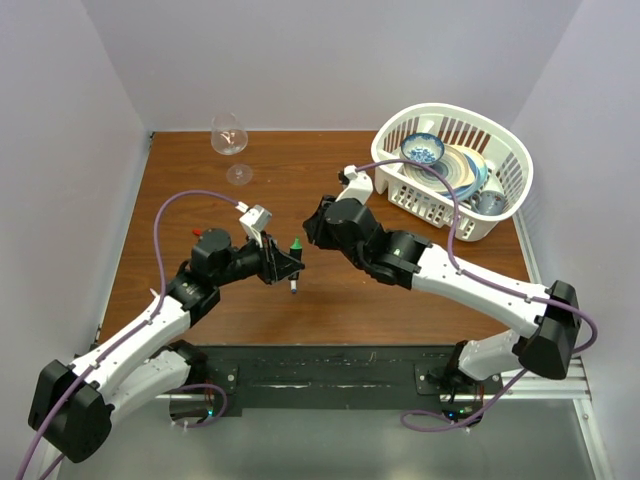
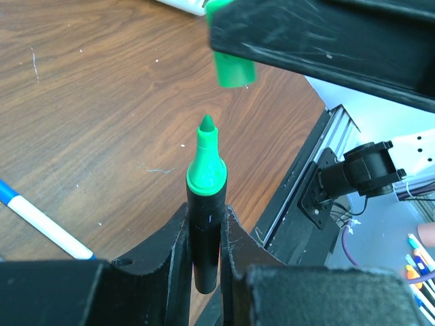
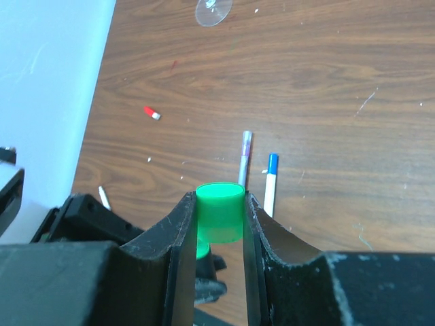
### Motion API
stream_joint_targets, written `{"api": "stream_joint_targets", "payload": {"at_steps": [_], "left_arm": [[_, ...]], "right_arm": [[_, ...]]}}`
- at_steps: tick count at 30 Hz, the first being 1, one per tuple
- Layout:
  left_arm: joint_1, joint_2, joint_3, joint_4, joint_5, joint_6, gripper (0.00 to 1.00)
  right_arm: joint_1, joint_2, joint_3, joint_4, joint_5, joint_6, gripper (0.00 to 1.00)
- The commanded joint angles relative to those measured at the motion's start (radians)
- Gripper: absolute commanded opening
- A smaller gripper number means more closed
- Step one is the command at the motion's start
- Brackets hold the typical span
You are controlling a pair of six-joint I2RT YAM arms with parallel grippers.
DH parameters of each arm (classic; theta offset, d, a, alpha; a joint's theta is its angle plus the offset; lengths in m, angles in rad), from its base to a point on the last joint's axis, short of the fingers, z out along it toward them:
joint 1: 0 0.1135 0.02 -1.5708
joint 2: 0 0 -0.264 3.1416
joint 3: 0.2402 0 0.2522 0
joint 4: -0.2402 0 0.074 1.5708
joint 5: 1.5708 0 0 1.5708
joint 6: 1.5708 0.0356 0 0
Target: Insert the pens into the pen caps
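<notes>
The left gripper (image 2: pixel 206 219) clamps the black marker (image 2: pixel 205 204), its green tip bare. The right gripper (image 3: pixel 219 216) pinches the green cap (image 3: pixel 220 204) just above that tip, not touching. On the table (image 3: pixel 340 81) beyond lie a purple pen (image 3: pixel 245 157), a white pen (image 3: pixel 270 190) and 1 red cap (image 3: pixel 151 112).

**Walled-in wood table, soft even light**

Brown wood-grain table (image 1: pixel 200 160) lies under and all round the left gripper (image 1: pixel 295 263) and right gripper (image 1: pixel 303 241). A plain pale wall (image 1: pixel 330 60) stands beyond both grippers at the table's far edge. A second pale wall (image 1: pixel 60 150) is out past the left gripper, and a third (image 1: pixel 590 100) out past the right gripper. Behind the grippers, at the near edge, is a black plate (image 1: pixel 330 365), then a metal rail (image 1: pixel 595 440) and grey floor (image 1: pixel 330 450). Light is soft and even. The wood has faint scratches and white specks.
</notes>
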Motion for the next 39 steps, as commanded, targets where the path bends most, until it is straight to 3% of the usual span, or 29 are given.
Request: {"api": "stream_joint_targets", "payload": {"at_steps": [1, 23, 35, 39], "left_arm": [[-0.003, -0.001, -0.012, 0.061, 0.025, -0.017, 0.00], [-0.003, 0.003, -0.008, 0.071, 0.019, -0.026, 0.00], [-0.003, 0.016, 0.006, 0.115, -0.025, -0.058, 0.00], [-0.003, 0.026, 0.037, 0.132, -0.055, -0.071, 0.00]], "right_arm": [[0.005, 0.023, 0.058, 0.069, 0.064, -0.035, 0.00], [0.051, 0.063, 0.011, 0.092, 0.018, 0.008, 0.00], [0.175, 0.081, -0.037, -0.003, 0.127, 0.068, 0.00], [0.205, 0.072, -0.048, -0.049, 0.194, 0.122, 0.07]]}}
